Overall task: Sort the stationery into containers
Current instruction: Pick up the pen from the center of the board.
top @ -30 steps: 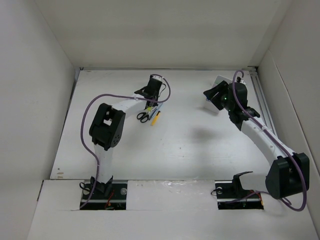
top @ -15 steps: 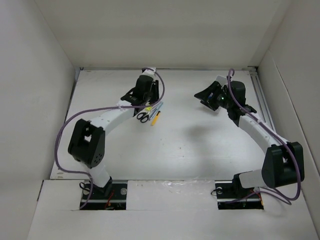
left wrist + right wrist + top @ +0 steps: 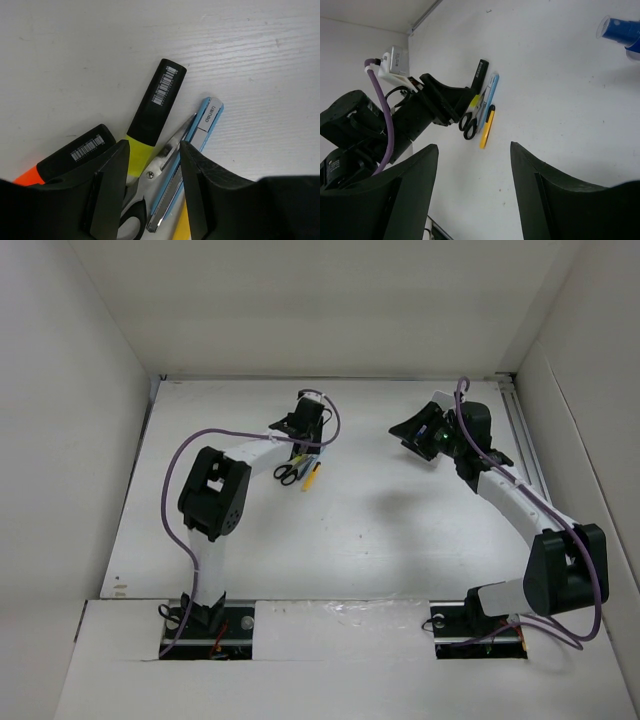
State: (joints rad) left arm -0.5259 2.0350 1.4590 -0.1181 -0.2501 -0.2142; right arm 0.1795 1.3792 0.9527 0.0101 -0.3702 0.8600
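My left gripper (image 3: 152, 185) is open and low over the stationery pile, its jaws either side of the black-handled scissors (image 3: 167, 150) and the silver-blue utility knife (image 3: 192, 145). A green-and-black highlighter (image 3: 155, 107) and an orange-tipped marker (image 3: 75, 152) lie to the left, and the yellow stick (image 3: 181, 231) lies at the bottom. The pile also shows in the top view (image 3: 298, 470). My right gripper (image 3: 474, 147) is open and empty, raised over the table's back right (image 3: 415, 430). The blue-capped bottle (image 3: 620, 30) stands near it. The white tray (image 3: 441, 401) is mostly hidden behind the right gripper.
White walls enclose the table on the left, back and right. A rail (image 3: 522, 430) runs along the right edge. Both arm bases sit at the near edge. Bare tabletop (image 3: 380, 530) lies between the arms.
The left arm's elbow swung out to the left and came back, with the gripper ending over the pile. The right gripper shifted slightly left, then stayed still.
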